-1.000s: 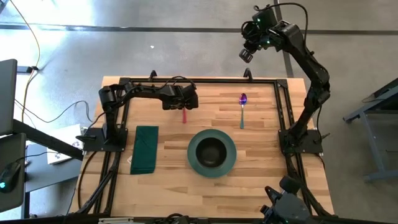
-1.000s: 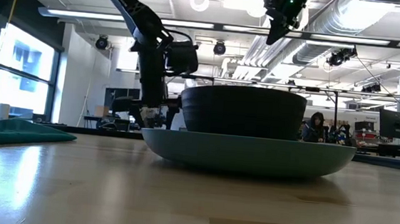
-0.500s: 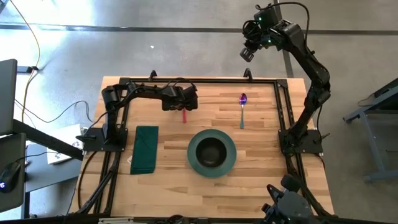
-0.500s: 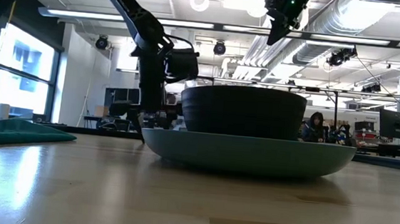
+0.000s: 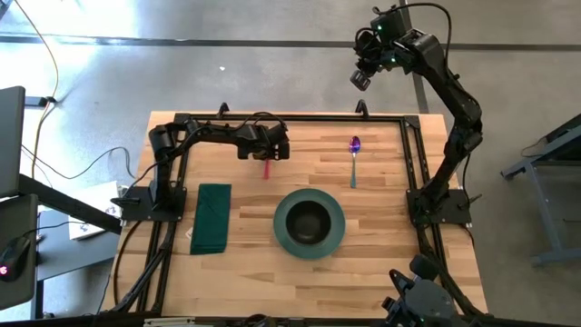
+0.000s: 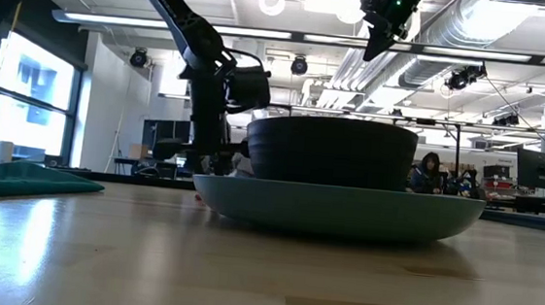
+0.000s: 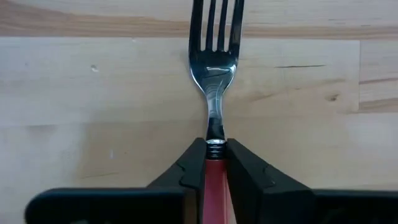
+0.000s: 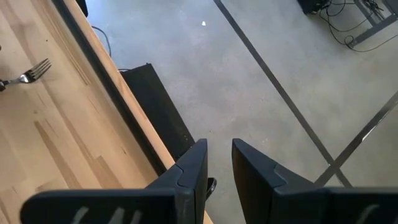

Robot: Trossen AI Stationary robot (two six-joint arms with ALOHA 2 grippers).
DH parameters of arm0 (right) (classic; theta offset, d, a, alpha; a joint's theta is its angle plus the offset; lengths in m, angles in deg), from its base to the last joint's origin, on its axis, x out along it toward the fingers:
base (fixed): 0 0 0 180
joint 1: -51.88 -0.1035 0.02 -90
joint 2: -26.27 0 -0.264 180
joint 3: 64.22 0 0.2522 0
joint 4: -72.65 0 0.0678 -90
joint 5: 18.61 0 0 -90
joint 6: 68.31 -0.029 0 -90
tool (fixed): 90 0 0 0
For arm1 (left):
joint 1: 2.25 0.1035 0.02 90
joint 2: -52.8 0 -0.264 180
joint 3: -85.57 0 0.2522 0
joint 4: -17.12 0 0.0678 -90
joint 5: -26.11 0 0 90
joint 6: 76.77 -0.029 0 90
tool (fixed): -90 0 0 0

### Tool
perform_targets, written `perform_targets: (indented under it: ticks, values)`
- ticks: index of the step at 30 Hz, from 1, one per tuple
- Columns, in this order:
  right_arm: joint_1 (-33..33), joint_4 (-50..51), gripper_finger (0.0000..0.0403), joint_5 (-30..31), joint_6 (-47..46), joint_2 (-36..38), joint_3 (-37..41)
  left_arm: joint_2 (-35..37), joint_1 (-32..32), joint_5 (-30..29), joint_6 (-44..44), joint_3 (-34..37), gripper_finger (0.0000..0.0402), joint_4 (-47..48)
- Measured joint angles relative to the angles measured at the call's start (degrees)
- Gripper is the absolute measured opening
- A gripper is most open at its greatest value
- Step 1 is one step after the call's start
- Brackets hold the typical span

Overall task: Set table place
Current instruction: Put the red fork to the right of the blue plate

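Your left gripper clamps the red-handled fork on the table; bowl on plate, napkin and spoon lie placed; right gripper waits raised, fingers slightly apart

Grey concrete floor with dark seams, ceiling strip lights, left window

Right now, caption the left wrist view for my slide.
Left end effector shut on red-handled steel fork over light wooden table.

Open industrial lab: exposed ceiling ducts, strip lights, far workstation monitors, concrete floor.
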Motion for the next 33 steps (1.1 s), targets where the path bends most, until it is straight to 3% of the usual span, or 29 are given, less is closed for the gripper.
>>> perform_targets:
  ticks: [4, 18, 33]
  values:
    - [0.0, 0.0, 0.0066, 0.0, 0.0, 0.0, 0.0, 0.0, 0.0, 0.1, -1.4, 0.0, 0.0016, 0.2]
    - [0.0, 0.0, 0.0066, 0.0, 0.2, 0.0, 0.0, 0.0, -0.1, 0.1, -3.2, -0.2, 0.0017, 0.6]
    - [0.0, 0.0, 0.0066, 0.0, 0.2, 0.0, 0.0, -0.5, -0.6, -0.3, -9.5, -8.3, 0.0006, 6.2]
